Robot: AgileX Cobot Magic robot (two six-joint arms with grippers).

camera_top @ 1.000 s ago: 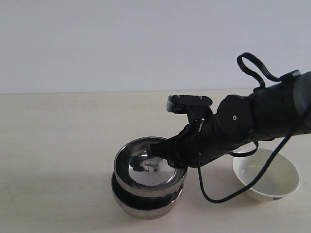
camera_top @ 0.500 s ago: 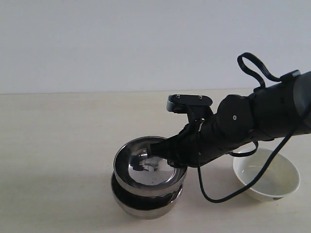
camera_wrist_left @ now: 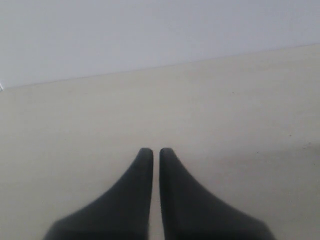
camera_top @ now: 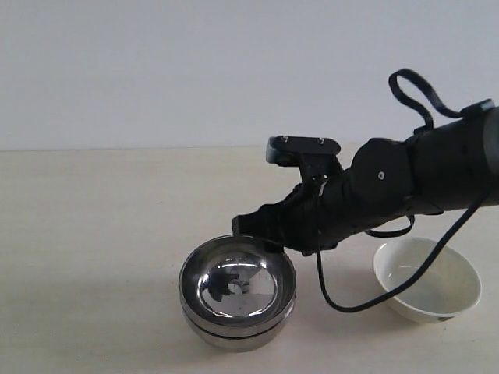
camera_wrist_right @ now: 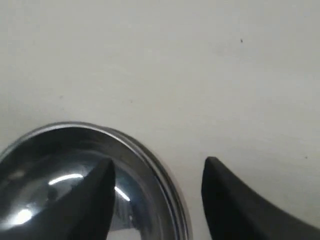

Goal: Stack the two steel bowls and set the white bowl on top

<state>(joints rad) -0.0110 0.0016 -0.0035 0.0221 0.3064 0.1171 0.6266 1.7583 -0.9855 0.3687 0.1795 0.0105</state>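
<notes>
The two steel bowls sit nested one inside the other on the table, front centre of the exterior view. My right gripper hovers just above their back rim, open and holding nothing. In the right wrist view the right gripper straddles the shiny rim of the steel bowls, one finger over the inside and one outside, apart from the metal. The white bowl stands upright to the right, under the right arm's cable. My left gripper is shut over bare table and does not show in the exterior view.
The beige table runs back to a plain pale wall. A black cable loops down from the right arm between the steel bowls and the white bowl.
The upper steel bowl, held tilted on the lower one by the right gripper, now sits fully nested in it. The right gripper has let go and risen slightly above the rim.
</notes>
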